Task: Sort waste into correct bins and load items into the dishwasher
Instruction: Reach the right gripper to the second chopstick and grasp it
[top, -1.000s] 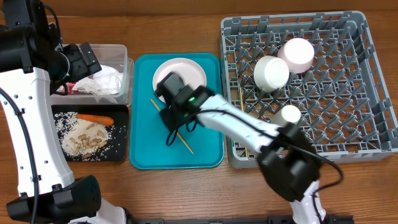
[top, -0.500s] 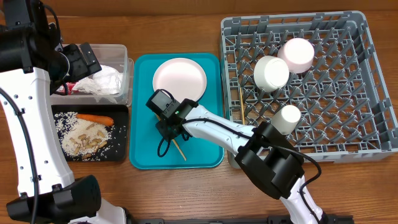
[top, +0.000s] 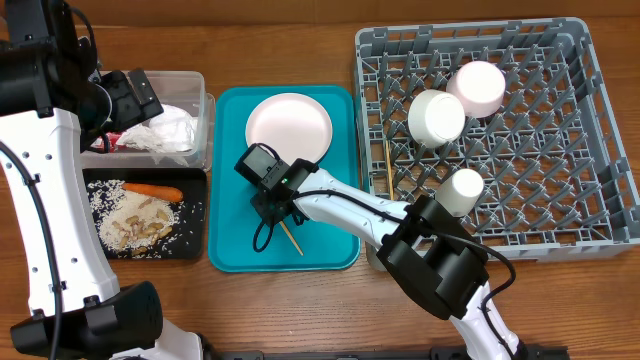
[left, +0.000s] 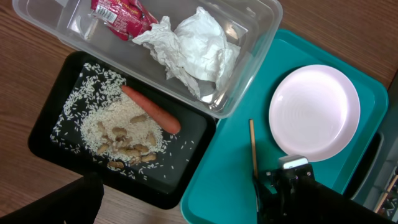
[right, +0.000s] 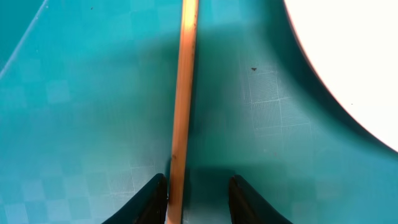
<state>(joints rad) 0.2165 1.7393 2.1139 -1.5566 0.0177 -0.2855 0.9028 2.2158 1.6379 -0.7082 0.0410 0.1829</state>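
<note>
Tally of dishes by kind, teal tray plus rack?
Plate: 1
Bowls/cups: 3
Chopsticks: 2
Total: 6

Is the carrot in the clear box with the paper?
No, the carrot lies in the black tray with the rice, outside the clear tub.

No legible text, brand, number or sign in any view. Red snack wrapper (left: 118, 10), in clear tub (left: 267, 18) well left of right tool (right: 198, 183), carries pale print, too small and crinkled to read.
</note>
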